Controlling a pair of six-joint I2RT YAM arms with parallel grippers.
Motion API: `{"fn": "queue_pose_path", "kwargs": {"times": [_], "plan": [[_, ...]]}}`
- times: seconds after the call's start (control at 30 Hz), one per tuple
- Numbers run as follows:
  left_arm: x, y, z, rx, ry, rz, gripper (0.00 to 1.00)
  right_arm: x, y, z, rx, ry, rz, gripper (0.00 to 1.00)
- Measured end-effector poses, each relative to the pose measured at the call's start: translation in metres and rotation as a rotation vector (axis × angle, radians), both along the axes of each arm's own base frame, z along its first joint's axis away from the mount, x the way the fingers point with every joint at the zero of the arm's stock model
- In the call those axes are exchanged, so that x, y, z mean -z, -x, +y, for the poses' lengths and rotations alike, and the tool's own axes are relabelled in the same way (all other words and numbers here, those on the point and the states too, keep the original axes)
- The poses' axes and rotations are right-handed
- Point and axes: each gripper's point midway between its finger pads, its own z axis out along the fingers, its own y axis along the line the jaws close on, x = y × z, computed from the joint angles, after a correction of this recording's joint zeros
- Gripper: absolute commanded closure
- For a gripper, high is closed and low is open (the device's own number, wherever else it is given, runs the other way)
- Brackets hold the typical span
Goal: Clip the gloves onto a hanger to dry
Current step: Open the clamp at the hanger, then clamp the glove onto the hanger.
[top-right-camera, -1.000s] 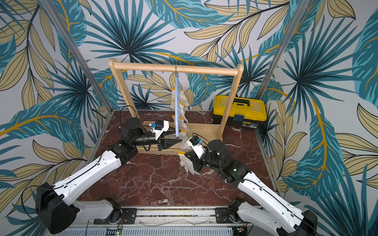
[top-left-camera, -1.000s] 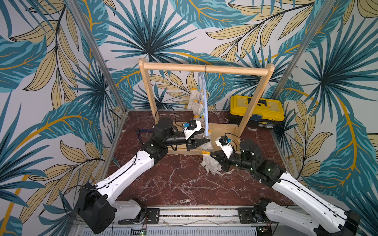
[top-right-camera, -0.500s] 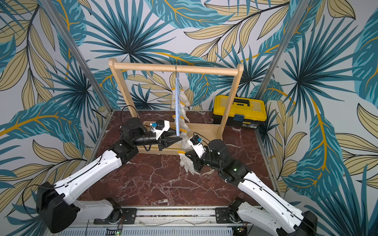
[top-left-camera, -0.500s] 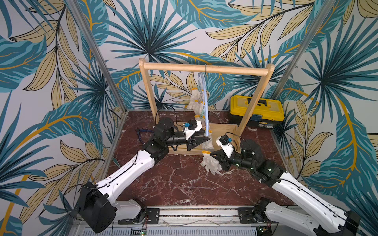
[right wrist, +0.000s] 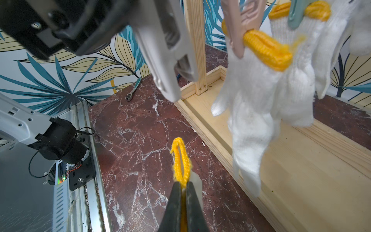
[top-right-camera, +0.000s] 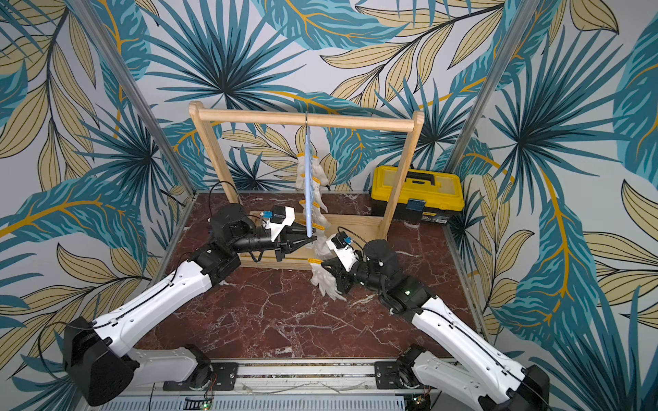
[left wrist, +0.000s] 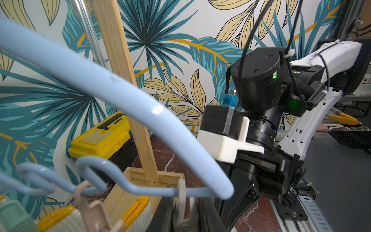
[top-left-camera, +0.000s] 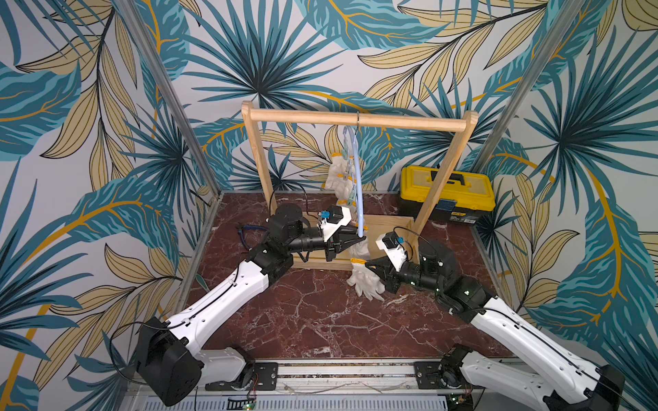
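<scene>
The hanger is hung by its hook from the rail of the wooden rack, at the far middle of the marble table, and is seen nearly edge-on in both top views. Several clipped gloves are suspended along it by their yellow cuffs. The left gripper is brought in from the left to the hanger's lower, nearer end, and its jaws are pressed onto a pale clip dangling from the hanger's wire. Just to the right and nearer, the right gripper is pinched on the yellow cuff of the held glove. The glove's white fingers are draped down toward the table beside the rack's base. That cuff is kept below the pale clip and apart from it. A yellow toolbox is set at the far right, behind the rack.
</scene>
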Motion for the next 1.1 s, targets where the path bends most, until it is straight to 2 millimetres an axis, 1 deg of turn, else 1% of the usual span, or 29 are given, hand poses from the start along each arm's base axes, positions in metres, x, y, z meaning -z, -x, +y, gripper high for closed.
{"fn": "queue_pose_path", "kwargs": {"times": [0.07, 0.13, 0.3, 0.4, 0.57, 0.77, 0.93, 1.1], "plan": [[-0.003, 0.0, 0.0, 0.0, 0.004, -0.003, 1.0, 0.0, -0.005, 0.002, -0.004, -0.003, -0.002, 1.0], [-0.003, 0.0, 0.0, 0.0, 0.006, -0.001, 1.0, -0.002, -0.01, 0.004, -0.011, -0.008, -0.004, 1.0], [-0.002, 0.001, 0.0, 0.004, 0.002, 0.007, 1.0, -0.016, -0.022, 0.008, -0.036, -0.046, -0.032, 1.0], [-0.001, 0.002, 0.0, 0.009, -0.006, 0.016, 1.0, -0.023, -0.026, 0.008, -0.056, -0.068, -0.041, 1.0], [-0.002, 0.005, 0.0, 0.026, -0.013, 0.027, 1.0, -0.035, -0.025, 0.011, -0.115, -0.098, -0.053, 1.0], [0.003, 0.008, -0.001, 0.064, -0.026, 0.052, 1.0, -0.045, -0.021, 0.019, -0.199, -0.11, -0.074, 1.0], [0.003, 0.01, 0.001, 0.091, -0.026, 0.058, 1.0, -0.047, -0.018, 0.023, -0.254, -0.095, -0.072, 1.0], [0.003, 0.011, 0.004, 0.109, -0.024, 0.068, 1.0, -0.043, -0.012, 0.023, -0.29, -0.072, -0.058, 1.0]]}}
